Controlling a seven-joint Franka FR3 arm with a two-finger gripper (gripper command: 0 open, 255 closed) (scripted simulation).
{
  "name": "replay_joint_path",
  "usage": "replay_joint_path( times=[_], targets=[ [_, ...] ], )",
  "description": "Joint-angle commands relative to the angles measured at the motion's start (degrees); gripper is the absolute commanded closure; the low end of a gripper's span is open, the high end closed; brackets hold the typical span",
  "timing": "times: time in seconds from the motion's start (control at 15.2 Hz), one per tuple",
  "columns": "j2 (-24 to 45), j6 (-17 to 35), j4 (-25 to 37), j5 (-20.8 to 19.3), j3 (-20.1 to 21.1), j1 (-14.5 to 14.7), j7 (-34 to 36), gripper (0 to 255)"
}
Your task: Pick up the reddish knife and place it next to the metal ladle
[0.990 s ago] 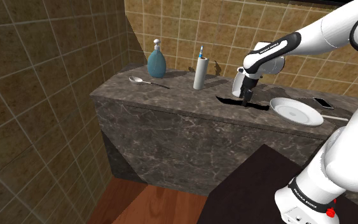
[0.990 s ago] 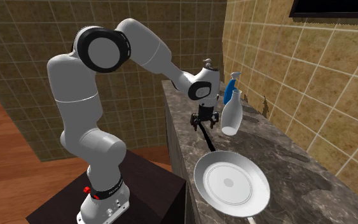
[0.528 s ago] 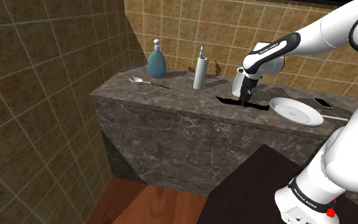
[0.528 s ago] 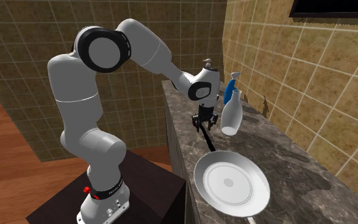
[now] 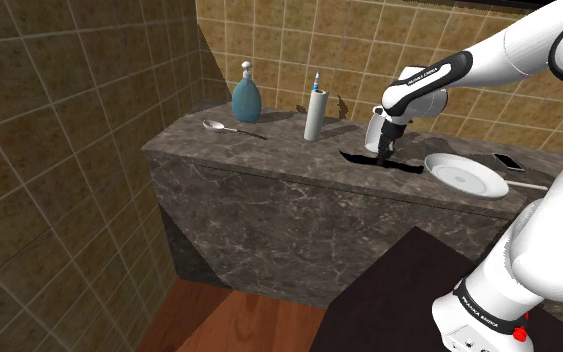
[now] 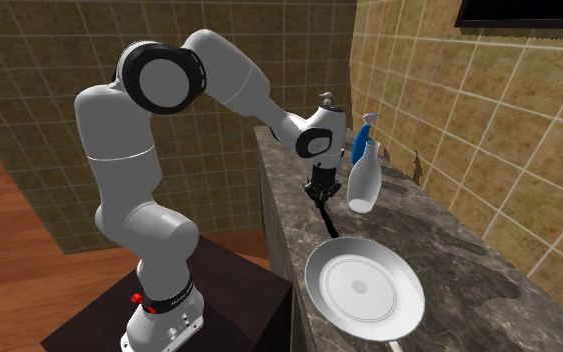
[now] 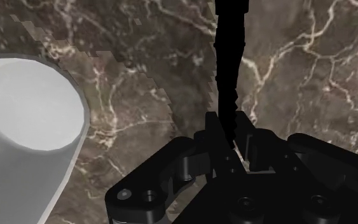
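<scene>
The knife (image 5: 409, 165) is drawn black and lies flat on the dark marble counter (image 5: 269, 160), between a white bottle and a white plate. My gripper (image 5: 384, 154) points straight down over it and is shut on the knife. In the second exterior view the gripper (image 6: 318, 196) clasps the knife (image 6: 326, 222) near its middle. In the wrist view the fingers (image 7: 215, 137) pinch the knife (image 7: 229, 70), which runs away from the hand. The metal ladle (image 5: 221, 127) lies far off toward the shoulder view's left end of the counter.
A blue soap bottle (image 5: 246, 95) stands behind the ladle. The white bottle (image 5: 314, 115) stands close to the gripper, and the white plate (image 5: 466, 175) lies on its other side. A phone (image 5: 510, 161) rests by the tiled wall. The counter's front edge is near.
The fingers have come together from wide open onto the knife. The arm and the knife have stayed where they were.
</scene>
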Motion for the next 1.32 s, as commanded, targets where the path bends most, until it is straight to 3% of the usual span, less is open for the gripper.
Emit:
replay_joint_path(
  times=[0.0, 1.25],
  targets=[
    [0.0, 0.0, 0.0, 0.0, 0.0, 0.0, 0.0, 255],
    [-8.2, -14.3, 7.5, -5.6, 0.5, 0.4, 4.3, 255]
  ],
)
